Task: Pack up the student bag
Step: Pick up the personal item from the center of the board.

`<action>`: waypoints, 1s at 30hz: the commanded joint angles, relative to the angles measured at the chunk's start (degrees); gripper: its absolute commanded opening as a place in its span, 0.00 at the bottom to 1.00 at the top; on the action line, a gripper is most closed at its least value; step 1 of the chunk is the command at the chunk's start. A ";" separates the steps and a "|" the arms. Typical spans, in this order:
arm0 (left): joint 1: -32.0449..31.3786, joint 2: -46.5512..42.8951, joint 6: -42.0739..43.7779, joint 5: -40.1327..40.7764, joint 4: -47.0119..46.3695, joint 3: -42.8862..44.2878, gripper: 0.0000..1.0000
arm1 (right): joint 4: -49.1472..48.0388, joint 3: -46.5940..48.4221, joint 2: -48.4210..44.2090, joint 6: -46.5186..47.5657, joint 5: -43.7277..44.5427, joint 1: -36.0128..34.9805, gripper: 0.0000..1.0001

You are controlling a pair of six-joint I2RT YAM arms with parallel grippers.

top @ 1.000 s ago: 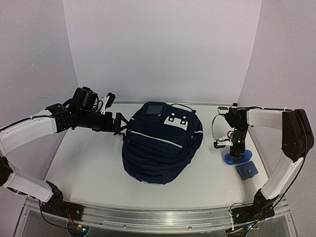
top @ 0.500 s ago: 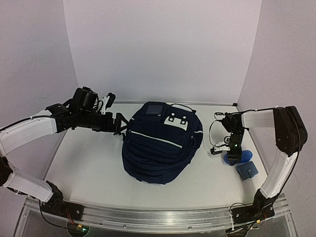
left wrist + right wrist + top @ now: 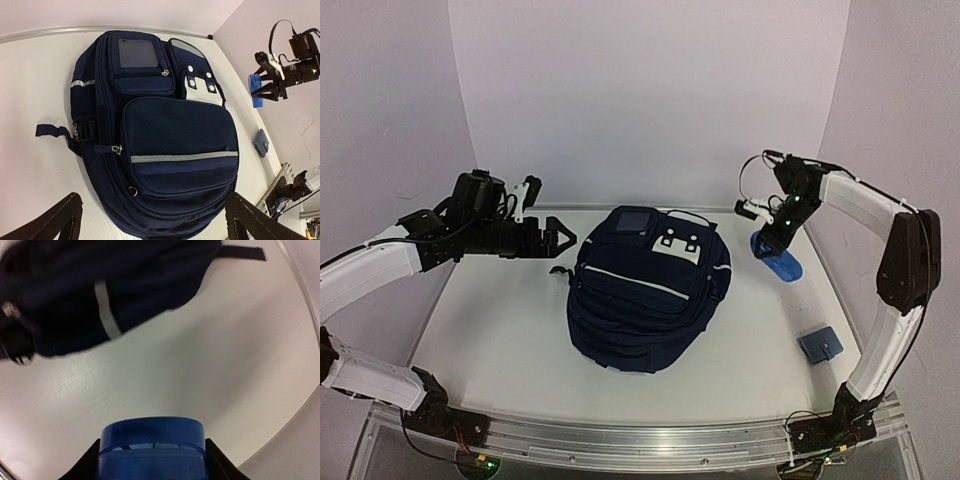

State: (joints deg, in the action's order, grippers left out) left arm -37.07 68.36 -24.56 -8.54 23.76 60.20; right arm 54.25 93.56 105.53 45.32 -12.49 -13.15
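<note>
The navy student bag (image 3: 645,290) lies flat in the middle of the table, front pocket up, zippers closed; it fills the left wrist view (image 3: 160,135) and shows blurred in the right wrist view (image 3: 90,290). My left gripper (image 3: 558,238) is open and empty, just left of the bag's top, above the table. My right gripper (image 3: 767,243) is shut on a blue plastic container (image 3: 778,259) and holds it in the air to the right of the bag. The container also shows in the right wrist view (image 3: 152,450) and the left wrist view (image 3: 255,92).
A small blue pouch (image 3: 820,345) lies on the table at the right, near the front; it also shows in the left wrist view (image 3: 260,143). A loose bag strap (image 3: 55,132) trails on the table beside the bag.
My right gripper has lifted the blue container from the table beside the pouch and carried it up and toward the back. My left gripper has risen slightly.
</note>
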 commanded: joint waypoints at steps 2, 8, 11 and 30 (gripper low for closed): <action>-4.77 1.35 -0.29 2.18 -5.37 4.81 1.00 | 2.18 10.43 -4.27 -28.03 -18.30 -0.24 0.55; -11.28 14.74 -1.10 2.68 -9.62 15.58 1.00 | -11.44 7.66 -7.63 -51.85 -21.01 -2.33 0.54; -14.53 23.13 -1.23 3.06 -9.69 23.26 0.99 | -14.93 5.91 -8.15 -57.81 -20.76 -4.56 0.55; -18.59 47.74 -6.75 -2.76 -11.57 47.50 0.87 | -22.48 -2.92 -11.80 -66.44 -20.96 -11.38 0.56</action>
State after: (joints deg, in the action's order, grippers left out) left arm -54.99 114.42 -29.90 -9.28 14.94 103.35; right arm 35.49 91.28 97.15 -18.64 -32.47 -24.16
